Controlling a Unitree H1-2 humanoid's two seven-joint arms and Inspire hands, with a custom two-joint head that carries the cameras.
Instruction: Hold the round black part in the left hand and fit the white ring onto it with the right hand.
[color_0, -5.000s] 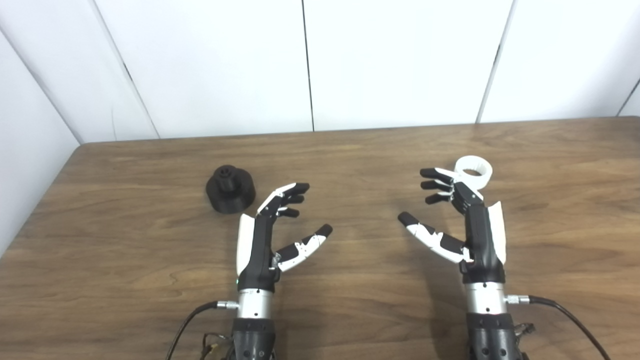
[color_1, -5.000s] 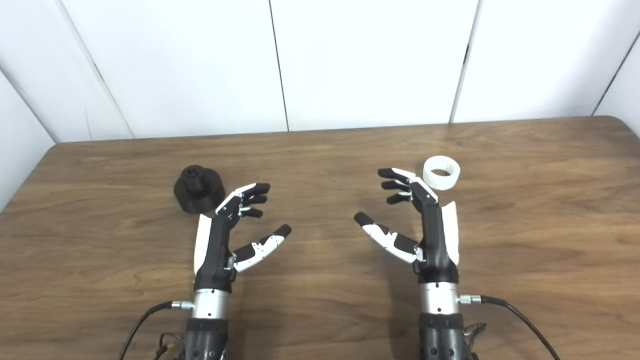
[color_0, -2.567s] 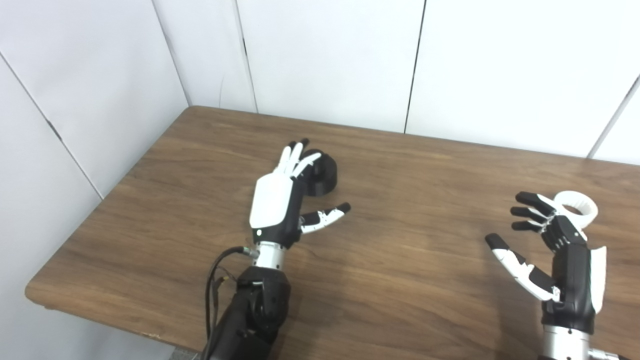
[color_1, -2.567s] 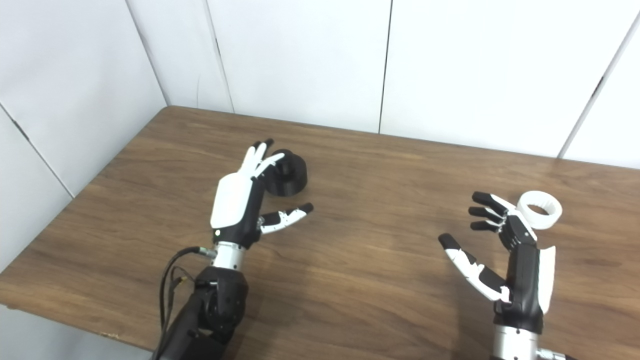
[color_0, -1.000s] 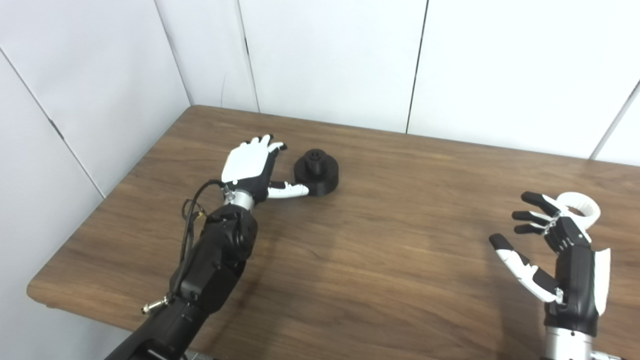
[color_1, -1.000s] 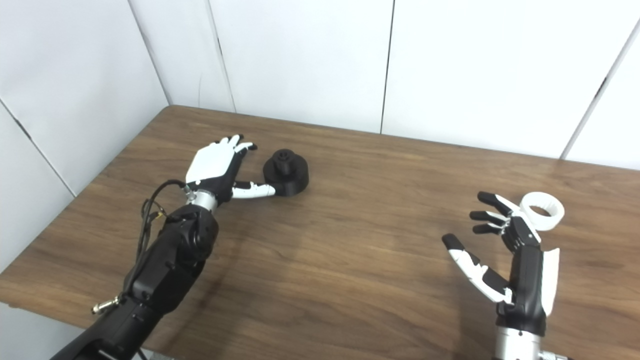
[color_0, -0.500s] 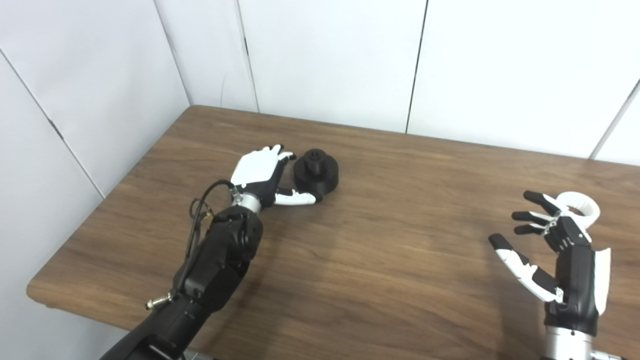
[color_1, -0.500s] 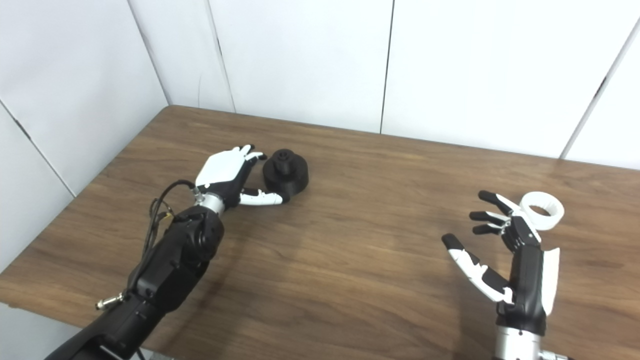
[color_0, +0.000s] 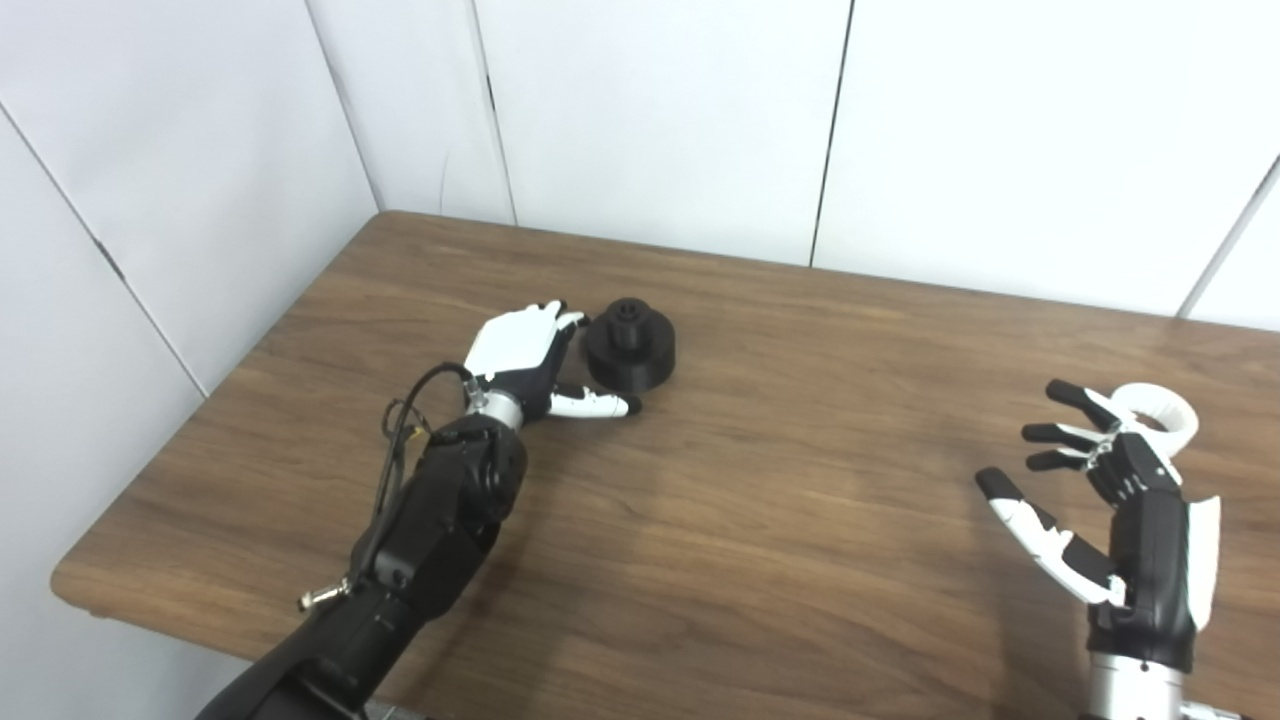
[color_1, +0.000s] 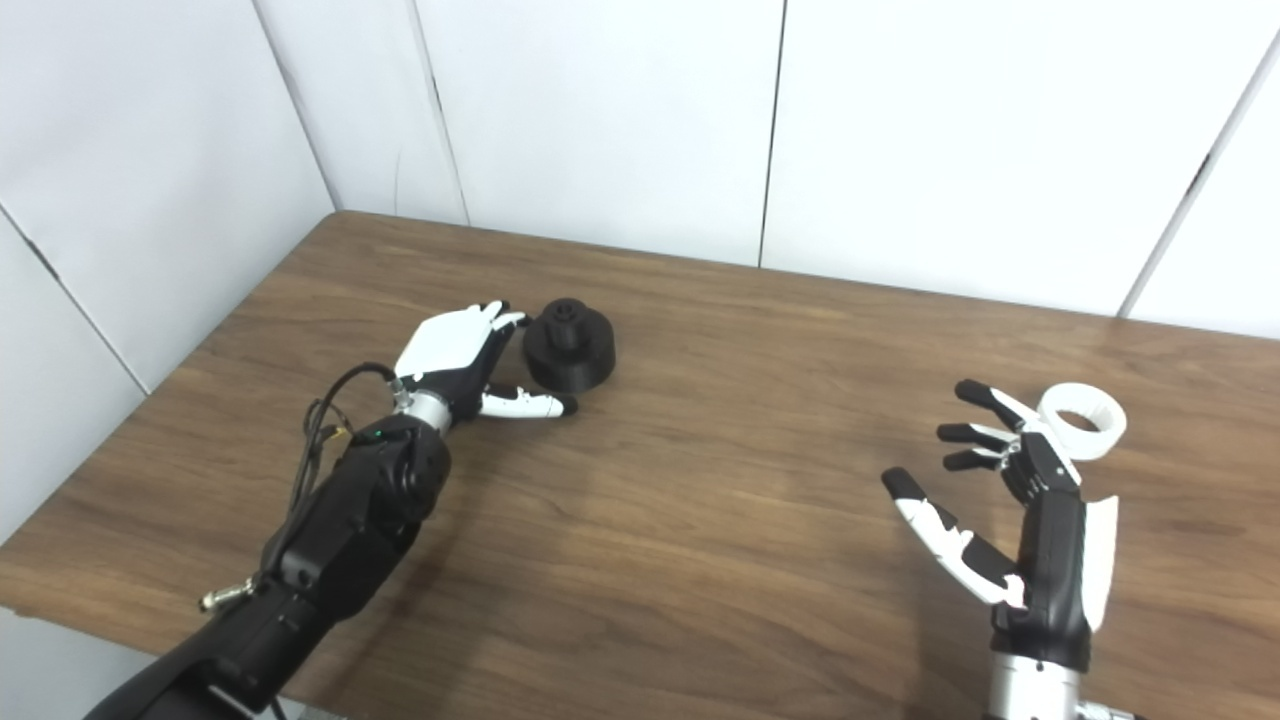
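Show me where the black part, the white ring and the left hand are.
black part (color_0: 630, 350), left eye view, its sloped top.
white ring (color_1: 1082, 421), right eye view, its near rim.
left hand (color_0: 515, 345), left eye view, its white back.

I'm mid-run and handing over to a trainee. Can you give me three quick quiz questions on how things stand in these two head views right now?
1. True or false: the left hand has lifted the round black part off the table.
2. Which hand has the white ring just beyond its fingers?
A. left hand
B. right hand
C. neither
3. Fill in: the right hand is ____, holding nothing.

Key
1. False. The part stands on the table, with the left hand open beside it.
2. B.
3. open.
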